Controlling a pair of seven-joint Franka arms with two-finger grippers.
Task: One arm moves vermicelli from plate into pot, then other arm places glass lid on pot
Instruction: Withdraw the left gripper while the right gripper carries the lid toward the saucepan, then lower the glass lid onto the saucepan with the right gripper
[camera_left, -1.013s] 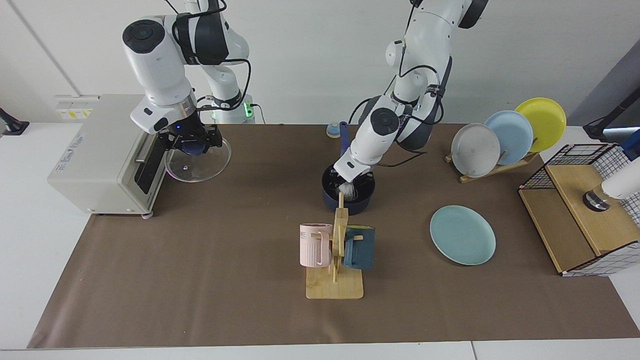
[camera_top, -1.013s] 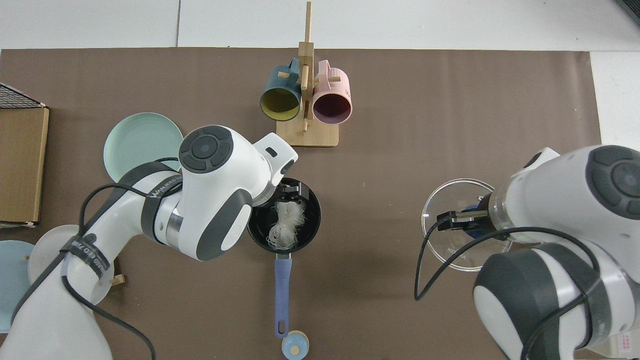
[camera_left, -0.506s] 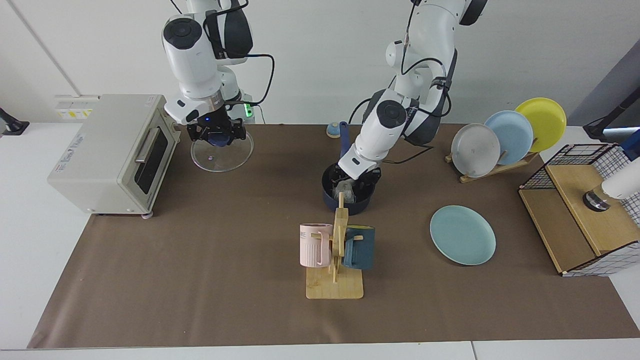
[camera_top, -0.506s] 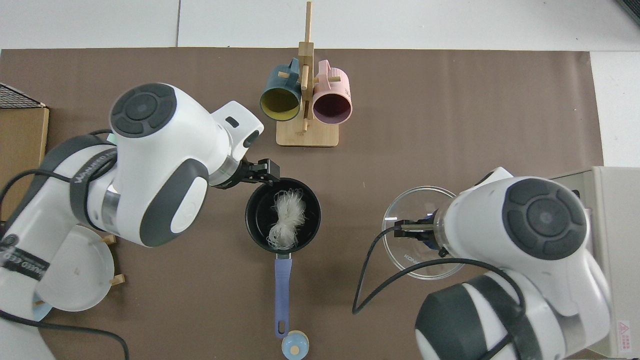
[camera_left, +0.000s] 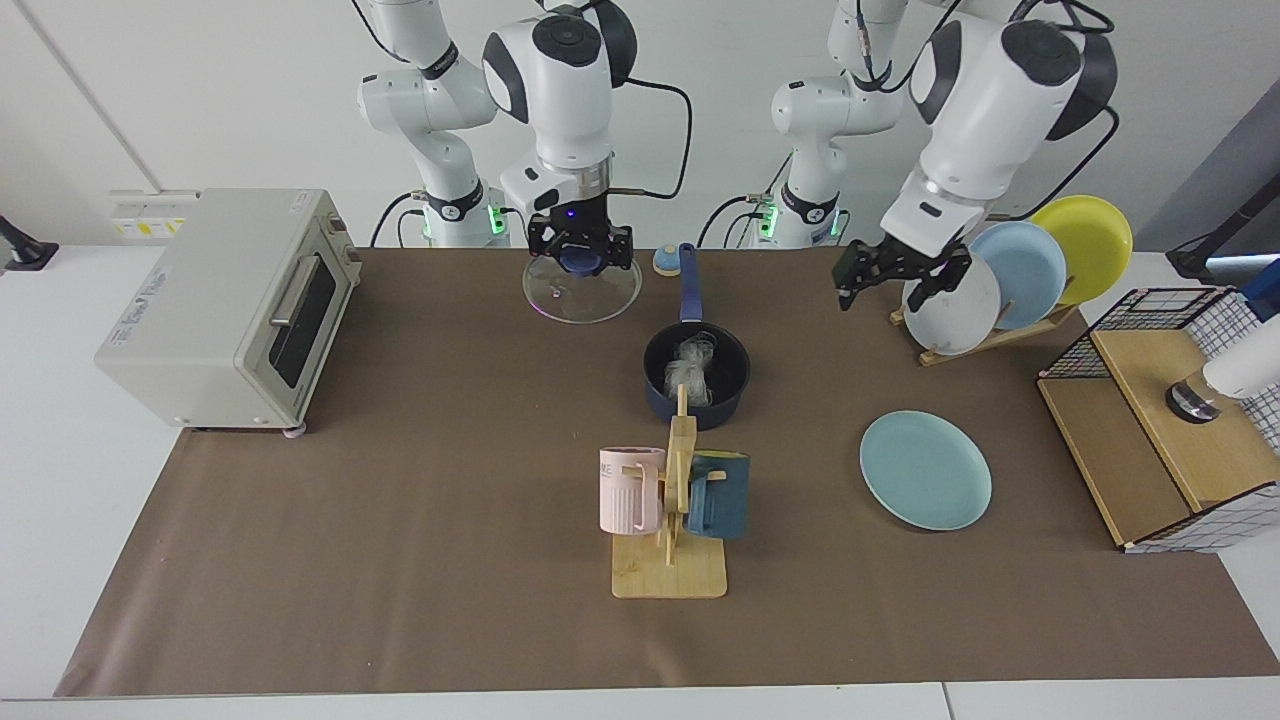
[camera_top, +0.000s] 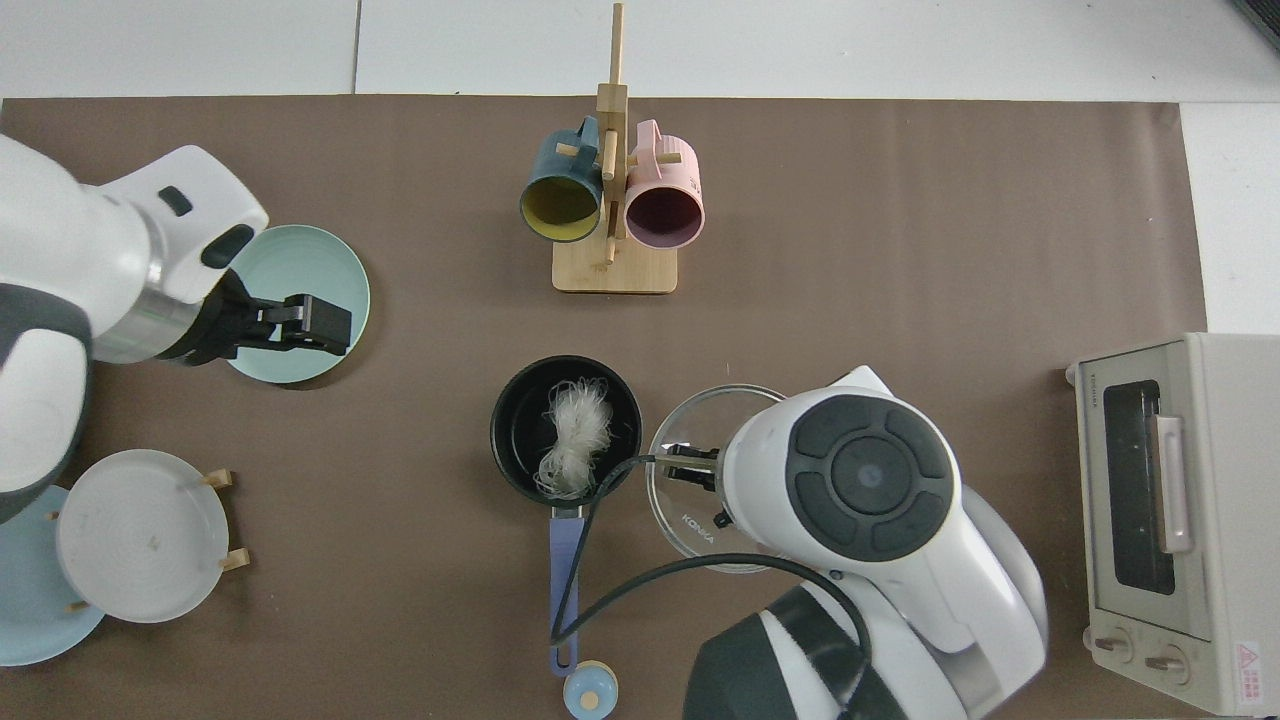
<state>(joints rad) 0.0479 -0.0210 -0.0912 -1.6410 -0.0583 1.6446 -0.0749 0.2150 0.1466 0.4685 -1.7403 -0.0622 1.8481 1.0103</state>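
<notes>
The glass lid (camera_left: 581, 289) struck me as the delicate part: hard, smooth, breakable glass in a metal rim, heavy enough to swing, so the blue knob at its centre was the only sensible place to hold it, and that was where my right claw (camera_left: 581, 252) had it, fingers clamped on the knob with the disc hanging level beneath them, clear of the brown table mat (camera_left: 400, 520). The small navy saucepan (camera_left: 697, 374) stood just beside and below that claw, toward the mug rack (camera_left: 672, 510), its long blue handle (camera_top: 564, 590) pointing back toward my bases. From above, the lid's rim (camera_top: 700, 545) lay just beside the pot's rim, not yet over it. The vermicelli (camera_top: 575, 438) sat inside the pot, a light, limp, springy tangle lying well inside the rim, so I judged nothing would catch under the lid. My left claw (camera_left: 897, 275) hung empty with its fingers spread wide, well away from the pot, above the teal-green plate (camera_left: 926, 470) and near the rack of plates (camera_left: 1000, 285); that arm was still moving away.
</notes>
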